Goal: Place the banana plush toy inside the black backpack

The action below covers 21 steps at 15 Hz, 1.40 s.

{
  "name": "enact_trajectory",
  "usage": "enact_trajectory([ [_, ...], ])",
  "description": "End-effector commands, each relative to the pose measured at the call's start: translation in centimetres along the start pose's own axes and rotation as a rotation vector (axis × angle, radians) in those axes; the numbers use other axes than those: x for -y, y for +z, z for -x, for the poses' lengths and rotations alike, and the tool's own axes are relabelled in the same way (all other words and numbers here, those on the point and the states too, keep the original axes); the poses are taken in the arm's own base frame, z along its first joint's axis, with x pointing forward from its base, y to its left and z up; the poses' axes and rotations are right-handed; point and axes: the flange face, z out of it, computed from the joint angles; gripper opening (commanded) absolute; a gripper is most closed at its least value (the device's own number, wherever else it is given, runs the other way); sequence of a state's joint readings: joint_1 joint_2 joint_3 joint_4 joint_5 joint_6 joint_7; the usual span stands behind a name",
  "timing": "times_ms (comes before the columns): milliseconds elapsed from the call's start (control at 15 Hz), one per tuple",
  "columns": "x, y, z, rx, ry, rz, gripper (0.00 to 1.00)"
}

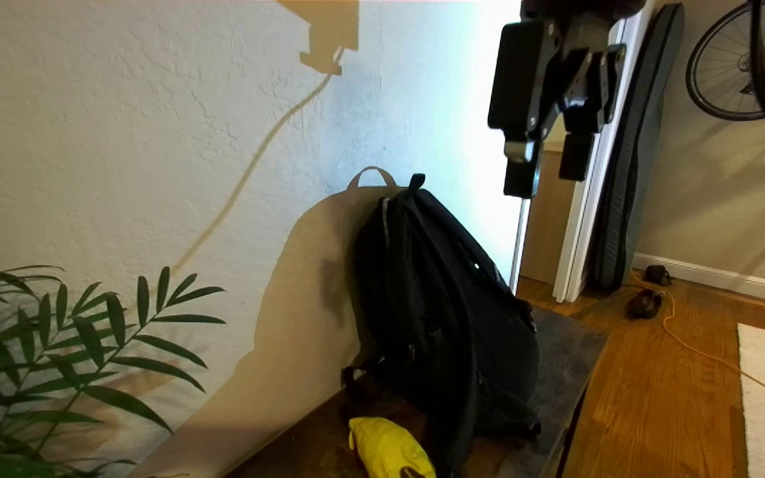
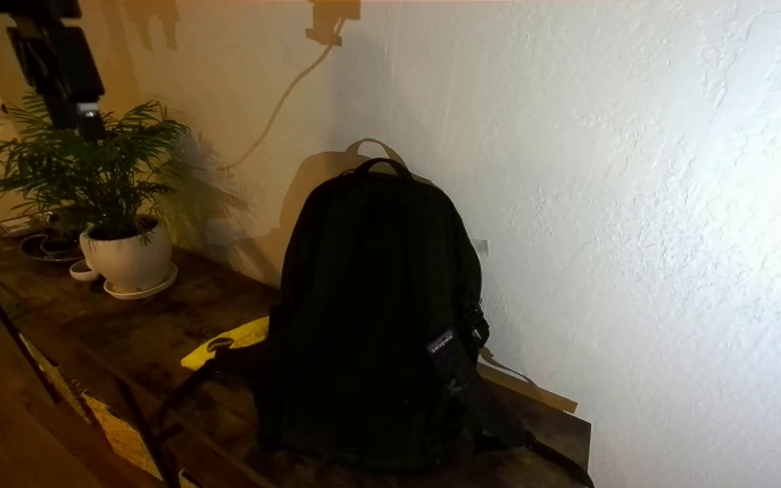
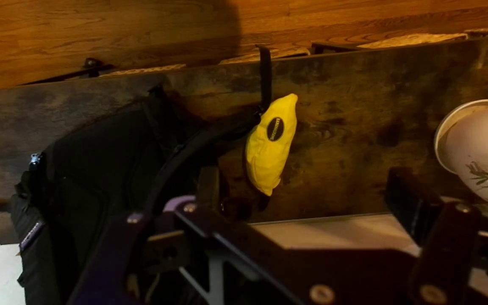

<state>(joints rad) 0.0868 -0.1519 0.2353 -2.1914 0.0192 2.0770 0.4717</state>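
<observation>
- Supporting the work: a dark wood-grain tabletop (image 3: pixel 350 127), bearing both items of the task.
- Black backpack (image 2: pixel 377 305): standing on the tabletop, upright with a slight tilt; receptacle in place. Whether it is unzipped cannot be told; no open mouth shows. Treat entry as unverified.
- Robotiq gripper (image 1: pixel 547 170): hanging well above the tabletop, fingers spread, nothing pinched between them. Pickup configuration, by judgement, is set; the approach is outstanding.
- Banana plush toy (image 3: pixel 270 148): lying on the tabletop just beside the backpack, outside it. In the wrist view a shoulder strap (image 3: pixel 203 141) reaches its edge; contact cannot be confirmed. Outstanding, in sequence: grasp, lift, carry to the backpack's opening, insert, release.
- Oval black label (image 3: pixel 275 129): exposed on the upper side of the toy, lettering too small to read reliably. Progress assessment: start stage. Both objects are staged and the tool is available; no transfer step appears complete, since the toy lies on the tabletop.
</observation>
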Motion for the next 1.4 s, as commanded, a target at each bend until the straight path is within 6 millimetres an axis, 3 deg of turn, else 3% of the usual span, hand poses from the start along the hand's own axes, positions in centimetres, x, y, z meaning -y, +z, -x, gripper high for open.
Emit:
enact_trajectory([
  [0,-0.9,3.6,-0.5,-0.023,0.071,0.022,1.0],
  [267,-0.6,6.1,-0.9,0.0,0.1,0.049,1.0],
  [1333,-0.6,6.6,-1.3,0.033,0.085,0.041,1.0],
])
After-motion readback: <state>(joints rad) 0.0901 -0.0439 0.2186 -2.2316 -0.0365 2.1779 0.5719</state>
